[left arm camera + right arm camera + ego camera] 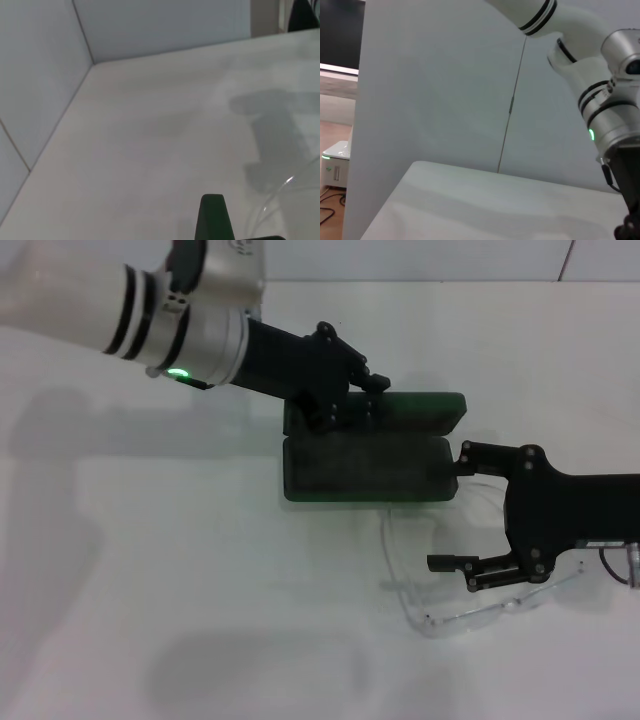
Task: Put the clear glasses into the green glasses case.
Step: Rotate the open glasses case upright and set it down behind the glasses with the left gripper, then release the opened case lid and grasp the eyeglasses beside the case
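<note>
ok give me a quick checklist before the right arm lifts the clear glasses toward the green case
1. Case open: ok. The green glasses case lies open, lid held up.
2. Case steadied: ok. The left pincer is at the lid.
3. Tray free: ok, nothing shows in it.
4. Right pincer placed: ok. The right pincer is spread wide over the clear glasses, one finger beside the case, the other short of the lenses.
5. Grip on glasses: not ok, fingers not yet closed.
6. Glasses' arms folded: no, they are open.
</note>
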You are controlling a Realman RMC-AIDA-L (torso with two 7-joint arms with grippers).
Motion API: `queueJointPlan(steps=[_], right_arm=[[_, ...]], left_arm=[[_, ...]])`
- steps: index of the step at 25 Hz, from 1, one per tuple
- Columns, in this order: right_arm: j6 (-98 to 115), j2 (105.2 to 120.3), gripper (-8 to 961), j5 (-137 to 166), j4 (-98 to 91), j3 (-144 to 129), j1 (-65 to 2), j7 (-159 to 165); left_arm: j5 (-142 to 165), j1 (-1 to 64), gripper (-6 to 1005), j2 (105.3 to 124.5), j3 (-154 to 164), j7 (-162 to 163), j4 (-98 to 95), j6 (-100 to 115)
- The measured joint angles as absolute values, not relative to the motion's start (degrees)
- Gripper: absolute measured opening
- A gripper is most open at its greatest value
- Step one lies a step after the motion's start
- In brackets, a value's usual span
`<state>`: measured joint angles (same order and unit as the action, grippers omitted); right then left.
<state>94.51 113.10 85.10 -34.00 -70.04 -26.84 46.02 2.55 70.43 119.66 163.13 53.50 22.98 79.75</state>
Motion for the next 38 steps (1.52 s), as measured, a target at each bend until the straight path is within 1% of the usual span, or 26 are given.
queueJointPlan(steps=[14,28,32,34,38], right_arm=[[94.5,113.28,838,85.1,-34.0,-70.0,-26.4,45.5],[95.2,112.79,837,85.1,-34.5,-70.0,-25.3,45.9],[96.0,112.63,836,85.1,-34.8,-70.0,-25.1,45.9],[96.6,112.34,836,85.0,-34.8,-70.0,-25.0,46.2],[96.9,111.75,835,84.8,-36.6,-69.5,-24.9,48.7]], left_arm=[[3.3,72.0,313,119.69,163.1,52.6,20.3,73.5],[0.9,71.0,349,119.74,163.0,54.0,19.1,72.9],[-1.7,69.9,360,119.72,163.0,53.8,19.2,72.8],[-5.0,68.7,574,119.69,163.0,53.6,19.3,73.7],[-15.9,64.2,595,119.4,163.0,51.6,19.5,81.5]])
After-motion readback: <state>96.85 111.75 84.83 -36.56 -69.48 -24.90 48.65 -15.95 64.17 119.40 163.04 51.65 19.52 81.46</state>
